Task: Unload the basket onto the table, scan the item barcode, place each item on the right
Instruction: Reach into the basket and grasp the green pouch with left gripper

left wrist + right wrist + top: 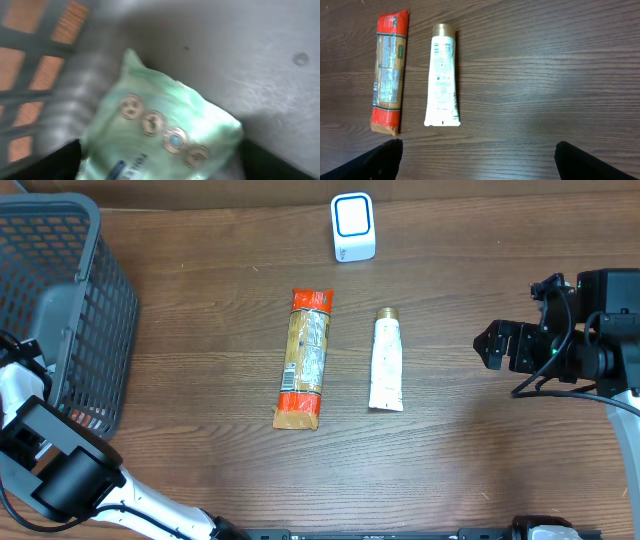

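Observation:
A pale green packet (160, 125) with a row of round printed emblems lies on the grey floor of the basket (90, 290). My left gripper (160, 162) is down inside the basket, open, its dark fingers (55, 162) straddling the packet's near end. The view is blurred, so contact is unclear. The white scanner (352, 226) with a blue-ringed face stands at the back of the table. My right gripper (490, 346) hovers open at the right above bare wood (477, 160), holding nothing.
An orange pasta packet (305, 358) and a white tube (387, 360) with a gold cap lie side by side mid-table, both also seen from the right wrist. The basket's mesh wall (35, 55) rises just left of my left gripper.

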Motion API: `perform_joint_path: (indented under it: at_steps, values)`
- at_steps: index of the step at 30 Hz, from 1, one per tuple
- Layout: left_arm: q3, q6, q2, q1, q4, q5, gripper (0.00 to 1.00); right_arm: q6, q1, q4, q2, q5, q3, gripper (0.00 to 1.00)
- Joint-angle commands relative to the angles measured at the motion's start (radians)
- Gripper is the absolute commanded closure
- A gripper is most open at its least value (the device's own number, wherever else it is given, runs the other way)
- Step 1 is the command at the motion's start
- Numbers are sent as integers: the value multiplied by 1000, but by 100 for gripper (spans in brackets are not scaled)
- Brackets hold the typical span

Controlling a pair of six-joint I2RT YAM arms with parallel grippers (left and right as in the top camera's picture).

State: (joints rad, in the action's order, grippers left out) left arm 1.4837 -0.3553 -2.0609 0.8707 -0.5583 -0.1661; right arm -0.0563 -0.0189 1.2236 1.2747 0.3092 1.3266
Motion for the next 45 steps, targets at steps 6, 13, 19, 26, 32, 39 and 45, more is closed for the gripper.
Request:
perform_joint_path:
  at_steps: [6, 13, 19, 26, 32, 39, 45]
  values:
    - [-78, 5, -63, -11, -49, 213, 96, 1, 1, -6, -2, -2, 21, 0]
    - [47, 109, -46, -30, -161, 327, 96, 1, 1, -13, -2, -2, 21, 0]
    - [476, 233, -5, -54, -399, 425, 96, 1, 1, -14, -2, -2, 21, 0]
    - [1023, 292, 40, -133, -679, 448, 96, 1, 1, -18, -2, -2, 21, 0]
    - [1221, 342, 88, -318, -906, 479, 96, 1, 1, -38, -2, -2, 21, 0]
    - [1128, 366, 32, -640, -1126, 447, 96, 1, 1, -44, -2, -2, 21, 0]
    - [830, 462, -13, -834, -1027, 263, 96, 2, 1, -45, 0, -2, 21, 0]
